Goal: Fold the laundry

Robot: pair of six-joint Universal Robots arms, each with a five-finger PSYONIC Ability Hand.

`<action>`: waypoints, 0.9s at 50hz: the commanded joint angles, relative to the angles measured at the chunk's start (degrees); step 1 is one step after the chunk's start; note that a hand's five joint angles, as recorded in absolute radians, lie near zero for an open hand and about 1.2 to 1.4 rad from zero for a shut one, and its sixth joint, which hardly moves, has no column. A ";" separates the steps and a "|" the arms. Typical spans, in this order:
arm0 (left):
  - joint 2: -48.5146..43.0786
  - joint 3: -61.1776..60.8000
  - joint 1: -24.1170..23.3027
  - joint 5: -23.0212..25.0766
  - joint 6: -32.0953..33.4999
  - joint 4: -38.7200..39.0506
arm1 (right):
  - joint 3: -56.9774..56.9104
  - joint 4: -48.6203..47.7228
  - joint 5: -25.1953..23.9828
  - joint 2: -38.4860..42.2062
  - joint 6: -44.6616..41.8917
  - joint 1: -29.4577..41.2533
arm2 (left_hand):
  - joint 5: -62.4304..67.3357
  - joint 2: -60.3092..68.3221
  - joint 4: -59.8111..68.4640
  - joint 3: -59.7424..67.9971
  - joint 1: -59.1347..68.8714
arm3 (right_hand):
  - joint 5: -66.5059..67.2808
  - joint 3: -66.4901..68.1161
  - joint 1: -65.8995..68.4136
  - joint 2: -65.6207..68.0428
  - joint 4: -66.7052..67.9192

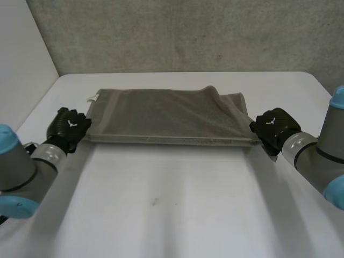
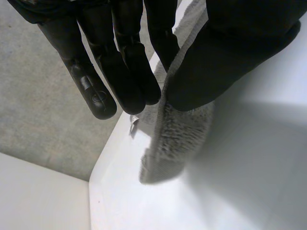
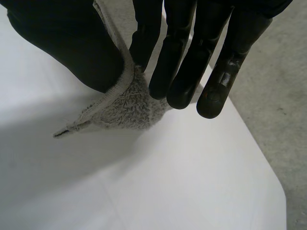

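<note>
So the grey towel [image 1: 166, 115] lies across the white table [image 1: 177, 215] with its long axis side to side, left hand [image 1: 70, 128] pinching its near-left corner, right hand [image 1: 273, 126] pinching the near-right one (can't tell how many layers), each end equally close to its own hand.

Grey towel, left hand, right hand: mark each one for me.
Grey towel [image 1: 166, 115], head view, middle of its top layer.
Left hand [image 1: 70, 128], head view, back of the hand.
Right hand [image 1: 273, 127], head view, back of the hand.
</note>
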 commanded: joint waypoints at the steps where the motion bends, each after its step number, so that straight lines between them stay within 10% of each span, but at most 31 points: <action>1: 14.15 -6.91 2.37 0.32 1.42 -19.26 | -0.39 18.36 -1.06 -3.51 -8.83 -1.00 | 11.86 10.76 10.84 10.84 14.14 | 13.08 12.25 24.25 12.35 11.59; 9: 21.91 -9.11 8.52 0.68 15.72 -47.49 | 0.41 31.76 -1.23 -7.72 -23.87 -3.64 | 11.86 10.76 10.84 10.84 14.14 | 13.08 12.25 24.25 12.35 11.59; 13: 22.44 -8.67 8.70 1.55 17.60 -48.05 | 0.23 31.85 -1.58 -8.26 -26.26 -3.73 | 11.86 10.76 10.84 10.84 14.14 | 13.08 12.25 24.25 12.35 11.59; 29: 3.22 11.24 -0.96 -1.16 10.40 -21.00 | -10.74 1.22 -1.94 6.48 -26.70 -0.66 | 11.86 10.76 10.84 10.84 14.14 | 13.08 12.25 24.25 12.35 11.59; 45: -15.52 31.91 -4.66 -4.77 8.19 -10.43 | -24.20 -17.89 -1.23 23.91 -25.56 0.75 | 11.86 10.76 10.84 10.84 14.14 | 13.08 12.25 24.25 12.35 11.59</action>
